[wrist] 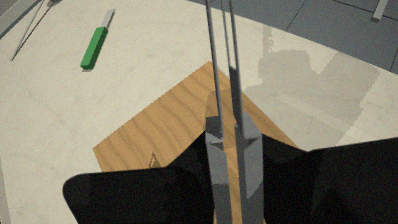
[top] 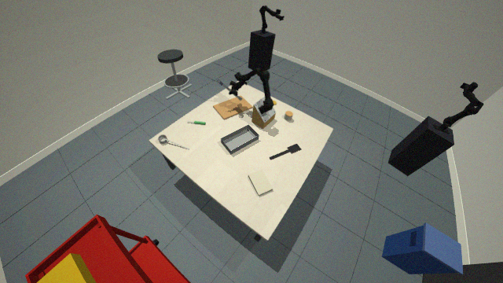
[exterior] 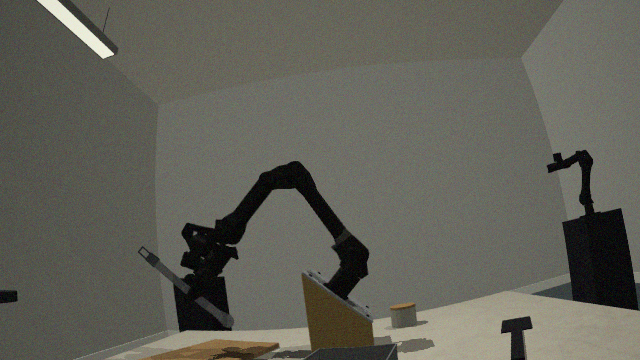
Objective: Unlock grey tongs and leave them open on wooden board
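Observation:
My gripper (top: pixel 234 93) (exterior: pixel 196 294) (wrist: pixel 224 134) is shut on the grey tongs (top: pixel 224 84) (exterior: pixel 172 277) (wrist: pixel 236 100) around their middle and holds them in the air above the wooden board (top: pixel 225 111) (exterior: pixel 210 346) (wrist: pixel 165 112). In the exterior view the tongs slant steeply: the end with a rectangular loop is up at the left, the rounded end down at the right. In the wrist view their arms run close together. The lock's state cannot be made out. The roasting tin (top: pixel 244 146) (exterior: pixel 350 353) stands apart, with no tongs across it.
My arm stands on a wedge-shaped mount (top: pixel 258 119) (exterior: pixel 340 325) between board and jar. A green-handled tool (top: pixel 200 123) (wrist: pixel 95 47), a strainer (top: pixel 163 140), a black spatula (top: pixel 294 148) (exterior: pixel 516 326), a pale book (top: pixel 260 184) and a lidded jar (top: pixel 288 115) (exterior: pixel 403 317) are on the table.

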Controlling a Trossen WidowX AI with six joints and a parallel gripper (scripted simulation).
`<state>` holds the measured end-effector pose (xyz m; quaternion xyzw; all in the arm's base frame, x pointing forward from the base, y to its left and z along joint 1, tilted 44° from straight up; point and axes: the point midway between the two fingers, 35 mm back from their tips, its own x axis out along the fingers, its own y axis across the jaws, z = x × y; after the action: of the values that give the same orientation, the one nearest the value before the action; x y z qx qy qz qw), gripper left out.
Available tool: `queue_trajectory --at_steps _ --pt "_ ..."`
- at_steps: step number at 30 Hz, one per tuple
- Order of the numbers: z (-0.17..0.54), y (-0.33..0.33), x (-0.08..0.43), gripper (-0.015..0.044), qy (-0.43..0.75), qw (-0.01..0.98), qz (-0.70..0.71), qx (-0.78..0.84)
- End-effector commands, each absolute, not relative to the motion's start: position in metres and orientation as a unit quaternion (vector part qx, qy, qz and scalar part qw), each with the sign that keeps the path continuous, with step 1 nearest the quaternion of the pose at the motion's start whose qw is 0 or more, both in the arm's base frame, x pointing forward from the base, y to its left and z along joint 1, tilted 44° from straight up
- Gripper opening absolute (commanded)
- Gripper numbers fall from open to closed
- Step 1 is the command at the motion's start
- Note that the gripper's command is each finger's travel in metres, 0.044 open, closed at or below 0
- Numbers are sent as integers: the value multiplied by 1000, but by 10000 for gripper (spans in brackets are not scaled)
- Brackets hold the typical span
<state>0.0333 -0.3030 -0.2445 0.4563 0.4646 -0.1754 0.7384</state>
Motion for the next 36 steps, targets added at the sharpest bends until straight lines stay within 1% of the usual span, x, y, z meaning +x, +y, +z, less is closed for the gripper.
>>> queue_trajectory --at_steps 1,18,36 --pt "-235 -307 30 -150 426 767 -198 438" --pt "-202 -300 21 -150 313 833 -260 374" --pt "-200 -299 21 -150 309 835 -262 371"
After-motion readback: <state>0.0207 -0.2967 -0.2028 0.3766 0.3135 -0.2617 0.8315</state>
